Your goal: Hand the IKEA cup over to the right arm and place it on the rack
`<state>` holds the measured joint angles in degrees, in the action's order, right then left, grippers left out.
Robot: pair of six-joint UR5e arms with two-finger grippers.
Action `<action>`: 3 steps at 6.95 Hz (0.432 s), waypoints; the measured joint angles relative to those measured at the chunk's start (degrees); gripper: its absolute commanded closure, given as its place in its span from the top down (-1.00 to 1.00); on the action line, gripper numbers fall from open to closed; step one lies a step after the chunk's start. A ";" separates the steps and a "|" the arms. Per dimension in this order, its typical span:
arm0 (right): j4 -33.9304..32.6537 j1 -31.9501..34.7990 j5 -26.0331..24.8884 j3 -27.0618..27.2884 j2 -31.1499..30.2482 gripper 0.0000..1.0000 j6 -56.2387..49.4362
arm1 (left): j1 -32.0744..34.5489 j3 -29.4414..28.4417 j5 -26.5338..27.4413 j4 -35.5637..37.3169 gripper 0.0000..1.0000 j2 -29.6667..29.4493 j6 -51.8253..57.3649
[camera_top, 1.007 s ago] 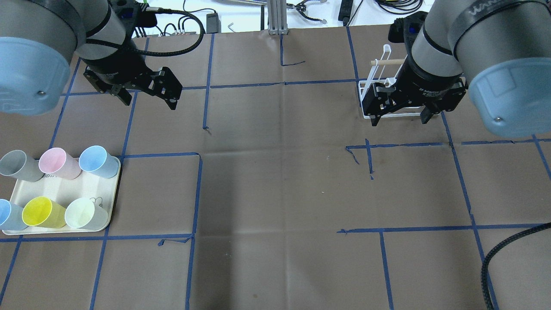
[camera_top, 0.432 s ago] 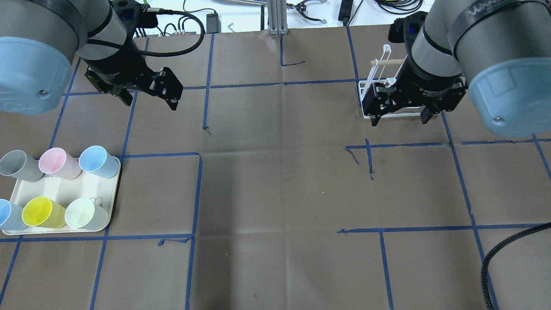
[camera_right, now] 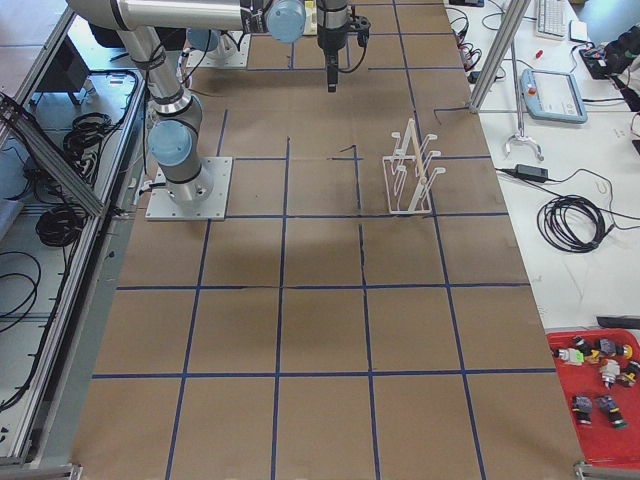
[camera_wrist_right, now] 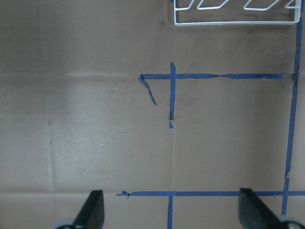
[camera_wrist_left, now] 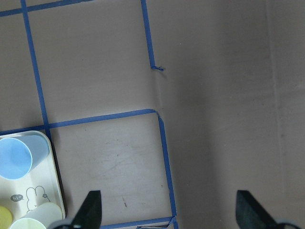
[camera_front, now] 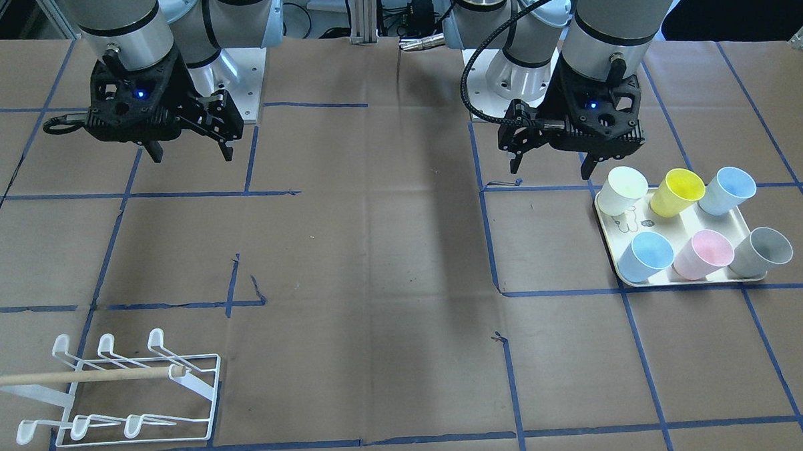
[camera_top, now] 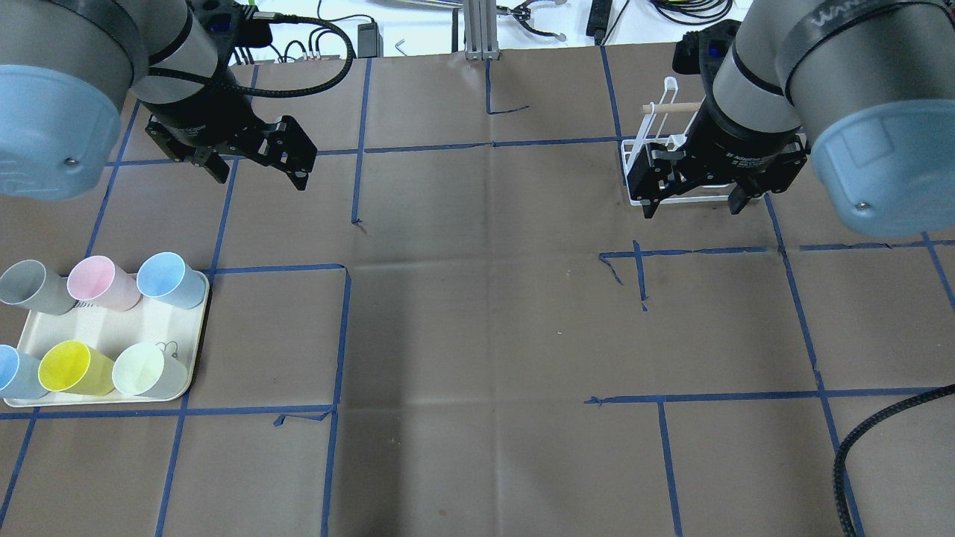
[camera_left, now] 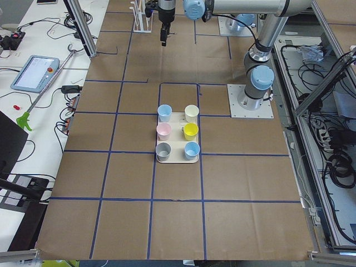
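Six pastel plastic cups [camera_top: 170, 280] stand on the cream rectangular tray [camera_top: 112, 324] on the left side of the brown paper-covered table [camera_top: 485, 335]. All are upright with mouths up, so the long axis is vertical. None is held yet.

The left tool [camera_top: 261, 181] hangs high beside the tray, over no cup, its fingers wide apart. The right tool [camera_top: 692, 209] is spread apart too, and the white wire rack [camera_front: 113, 374] lies farther out on the right.

For a good pick-up, a corner cup should be gripped near its rim, so that the body is left free for the right tool.

The table [camera_top: 477, 335] is covered in matt brown paper; the rack [camera_front: 213, 395] is formed of white wire and wood.
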<state>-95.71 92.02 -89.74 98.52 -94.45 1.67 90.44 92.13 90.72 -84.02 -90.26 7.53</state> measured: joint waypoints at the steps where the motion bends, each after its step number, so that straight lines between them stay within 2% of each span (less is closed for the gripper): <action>1: 0.00 0.00 0.02 0.03 0.03 1.00 0.02 | 0.00 0.09 -0.06 0.00 0.99 0.17 -0.20; 3: -0.03 0.00 0.10 0.04 0.05 1.00 0.10 | -0.02 0.24 -0.08 0.00 0.99 0.36 -0.31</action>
<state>-95.74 92.02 -89.64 98.57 -94.40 1.77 90.42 92.37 90.64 -84.02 -89.90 7.22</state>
